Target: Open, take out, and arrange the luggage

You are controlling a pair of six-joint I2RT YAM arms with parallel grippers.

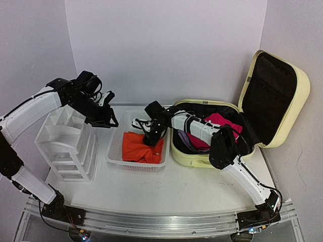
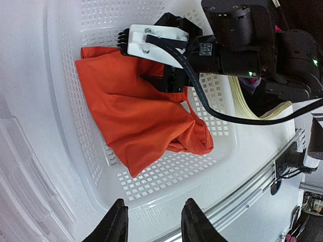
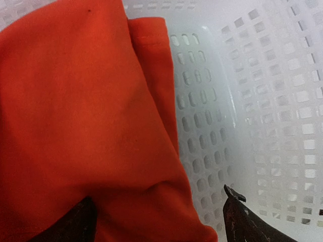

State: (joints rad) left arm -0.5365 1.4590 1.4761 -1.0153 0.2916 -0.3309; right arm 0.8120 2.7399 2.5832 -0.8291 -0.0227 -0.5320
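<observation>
Top external: one garment in the basket, both my grippers empty

Top external view. The luggage [image 1: 194, 157] sits at the right of the table with its lid thrown back upright, so the contents are reachable; pink clothing [image 1: 220, 120] lies inside. Just left of it stands the white mesh basket [image 1: 115, 151], which holds an orange garment [image 1: 137, 148]. The drawer organizer [image 1: 65, 146] is at far left. My right gripper [image 1: 150, 136] reaches from the luggage side over the basket, low above the garment. My left gripper [image 1: 110, 122] hangs by the basket's far left corner, clear of the right arm.

Left wrist view. My left gripper [image 2: 154, 224] has its jaws apart with nothing between them, and looks down on the basket from above. The right gripper sits at the garment's upper edge.

Right wrist view. My right gripper [image 3: 159, 222] stands wide, one finger over the garment, the other over bare mesh, pinching nothing.

Judgement: the garment is delivered, and further items in the luggage await removal.
</observation>
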